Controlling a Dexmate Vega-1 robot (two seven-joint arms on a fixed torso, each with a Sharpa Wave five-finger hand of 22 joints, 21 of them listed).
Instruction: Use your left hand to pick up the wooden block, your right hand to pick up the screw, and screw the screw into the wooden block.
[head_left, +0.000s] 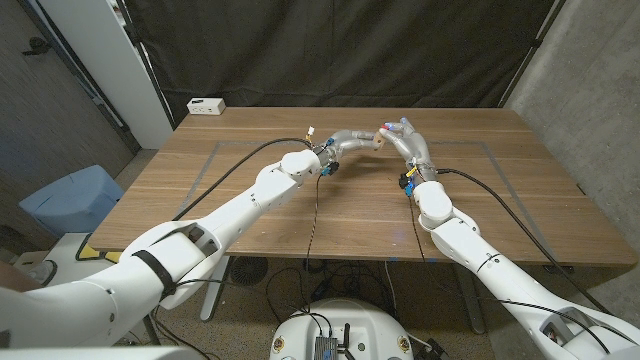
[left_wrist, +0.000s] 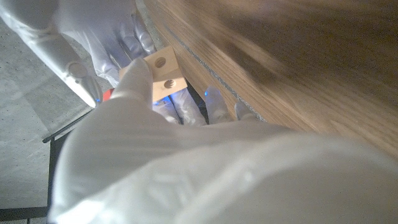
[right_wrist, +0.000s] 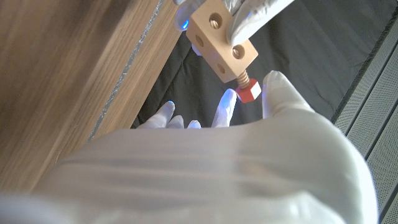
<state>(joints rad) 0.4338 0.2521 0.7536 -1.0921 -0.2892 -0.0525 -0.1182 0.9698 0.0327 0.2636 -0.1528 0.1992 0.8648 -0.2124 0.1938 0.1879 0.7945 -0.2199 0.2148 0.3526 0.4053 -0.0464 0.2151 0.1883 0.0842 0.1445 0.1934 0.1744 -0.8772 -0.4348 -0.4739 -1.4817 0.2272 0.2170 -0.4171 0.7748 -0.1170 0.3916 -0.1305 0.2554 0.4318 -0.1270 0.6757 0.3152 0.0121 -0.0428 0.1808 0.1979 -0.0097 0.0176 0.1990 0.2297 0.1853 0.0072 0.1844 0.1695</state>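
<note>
The block (right_wrist: 222, 38) is being held in the air above the far middle of the table (head_left: 340, 215), gripped by the left hand (head_left: 345, 145). The screw (right_wrist: 247, 90) is sitting with its thread partly inside a hole in the block's end face; its red head is projecting toward the right hand (head_left: 405, 140). In the right wrist view the right fingers (right_wrist: 225, 107) are closing around the red head, touching it or just short of it; a firm pinch cannot be confirmed.

Risks, as judged:
- Cross-threading. The thread is entering only partway. If the right hand is turning off-axis, the screw is likely to bind or tilt.
- Dropping. If the fingers are slipping off the small head between turns, a loosely seated screw could fall out onto the table.
- Block rotation. The left fingers (left_wrist: 134, 84) are clamping the block at its side; torque from the screw could twist it in the grip.

Clearances: both hands are meeting at 12 o'clock of the table centre, near the far edge. Bare wood is lying open toward 6 o'clock, 3 o'clock and 9 o'clock. A white box (head_left: 206, 105) is sitting at the far corner, toward 10 o'clock, well apart.
</note>
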